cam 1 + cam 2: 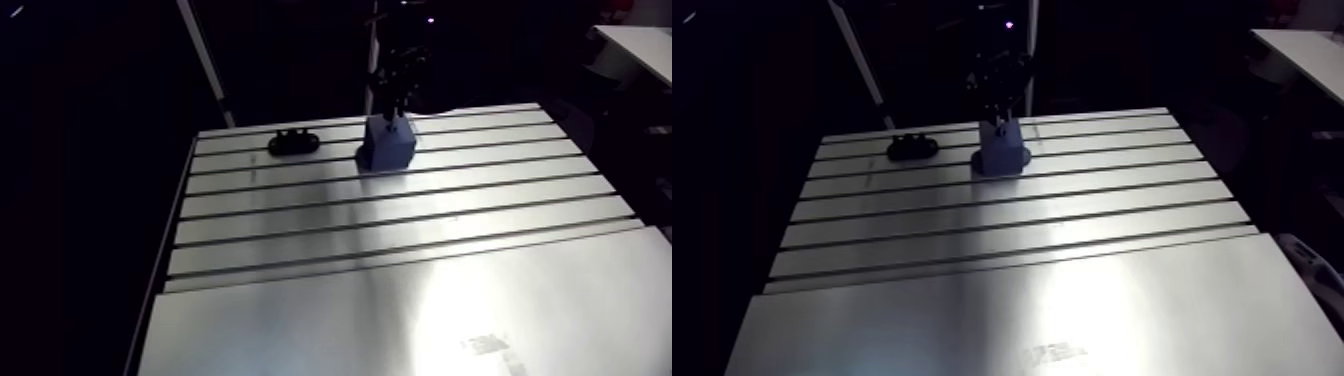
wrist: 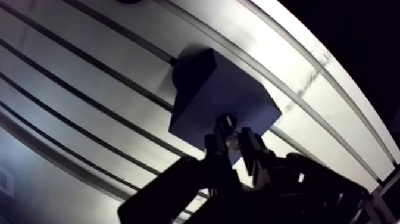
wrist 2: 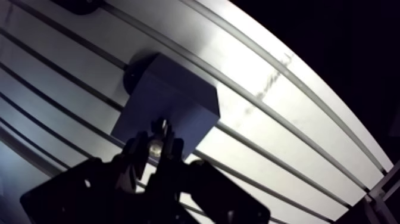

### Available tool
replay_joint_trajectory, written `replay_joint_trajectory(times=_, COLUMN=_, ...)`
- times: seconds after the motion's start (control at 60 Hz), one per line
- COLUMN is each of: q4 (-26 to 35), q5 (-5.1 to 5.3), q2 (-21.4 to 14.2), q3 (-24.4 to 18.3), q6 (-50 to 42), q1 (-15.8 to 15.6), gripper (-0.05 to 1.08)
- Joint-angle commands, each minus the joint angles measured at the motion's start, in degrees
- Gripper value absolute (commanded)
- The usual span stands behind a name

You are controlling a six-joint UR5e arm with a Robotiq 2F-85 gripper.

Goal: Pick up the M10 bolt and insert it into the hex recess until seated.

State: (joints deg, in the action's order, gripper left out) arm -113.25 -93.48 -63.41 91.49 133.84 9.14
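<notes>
A dark blue block [image 1: 388,148] stands on the slotted table [image 1: 400,230] near its far edge. My gripper [image 2: 233,140] hangs directly over the block's top face. In the wrist view its two fingers [image 2: 215,149] sit close together with a small shiny bolt [image 2: 228,126] pinched between them. The bolt's dark end points down at the top of the block [image 2: 220,98], close to or touching it. The hex recess is hidden under the bolt and fingertips. In the arm view the gripper [image 1: 1000,108] shows only as a dark shape above the block.
A low black holder [image 1: 293,142] lies on the table to the left of the block, near the far edge. Long slots run across the table's far half; a smooth plate [image 1: 420,320] covers the near half.
</notes>
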Motion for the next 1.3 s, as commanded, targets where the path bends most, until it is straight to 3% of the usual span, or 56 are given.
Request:
replay_joint_trajectory(times=0.017, q4=0.00, q5=0.01, q2=0.09, q3=0.22, q6=-0.26, q1=-0.09, gripper=0.49)
replay_joint_trajectory(times=0.033, q4=0.00, q5=0.01, q2=0.09, q3=0.22, q6=-0.26, q1=-0.09, gripper=0.49)
replay_joint_trajectory(times=0.05, q4=0.00, q5=0.08, q2=0.09, q3=0.22, q6=-0.35, q1=-0.09, gripper=0.25)
replay_joint_trajectory(times=0.067, q4=0.00, q5=0.08, q2=0.09, q3=0.22, q6=-0.35, q1=-0.09, gripper=0.25)
replay_joint_trajectory(times=0.083, q4=0.00, q5=0.10, q2=0.09, q3=0.30, q6=-0.15, q1=-0.09, gripper=0.14)
replay_joint_trajectory(times=0.233, q4=-0.08, q5=0.10, q2=0.01, q3=0.92, q6=0.16, q1=-0.26, gripper=0.02)
replay_joint_trajectory(times=0.45, q4=-1.20, q5=0.35, q2=0.01, q3=0.93, q6=0.24, q1=-0.09, gripper=0.02)
replay_joint_trajectory(times=0.8, q4=-1.67, q5=1.65, q2=-0.58, q3=1.25, q6=-0.35, q1=0.09, gripper=0.02)
replay_joint_trajectory(times=1.3, q4=-1.16, q5=1.68, q2=-1.71, q3=0.75, q6=-3.07, q1=0.00, gripper=0.02)
